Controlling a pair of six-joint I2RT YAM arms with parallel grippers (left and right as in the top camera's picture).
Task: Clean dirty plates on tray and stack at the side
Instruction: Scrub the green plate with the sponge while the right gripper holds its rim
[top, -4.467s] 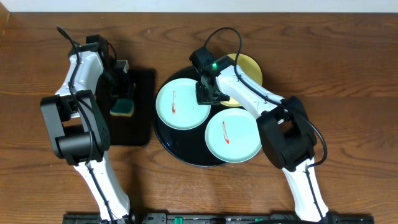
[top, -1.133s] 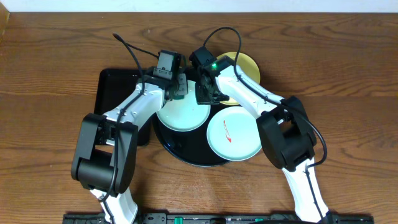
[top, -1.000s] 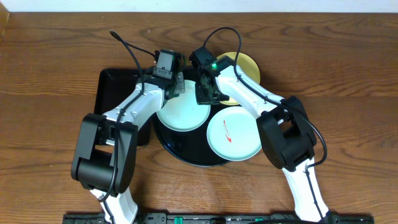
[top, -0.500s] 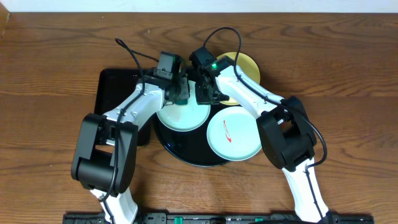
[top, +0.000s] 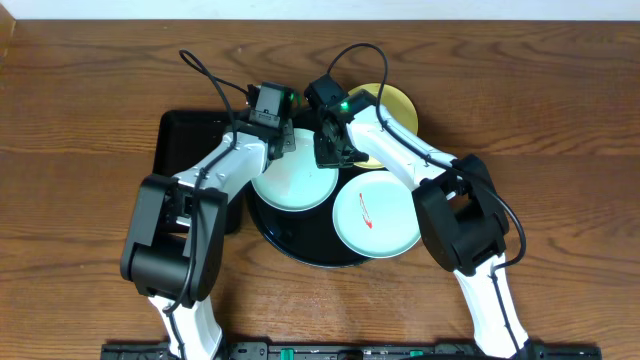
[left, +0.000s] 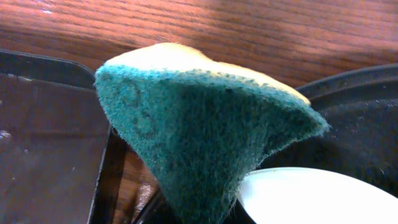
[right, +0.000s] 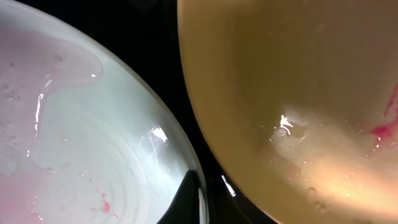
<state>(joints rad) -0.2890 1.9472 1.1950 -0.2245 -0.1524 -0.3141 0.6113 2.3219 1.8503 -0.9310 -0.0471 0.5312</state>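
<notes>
Overhead: left claw (top: 283, 143) now at plate (top: 292, 187)

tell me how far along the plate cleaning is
Done: nothing stacked; the rear mint plate looks nearly clean, just a pink film. In hand: the left gripper holds the sponge by it, the right gripper at its rim. Left: the front mint plate and yellow plate, both smeared red, then stacking all three off the tray.

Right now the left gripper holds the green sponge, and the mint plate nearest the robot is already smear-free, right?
Not quite. The left gripper does hold the green sponge, but the overhead view shows that mint plate carrying a red smear.
</notes>
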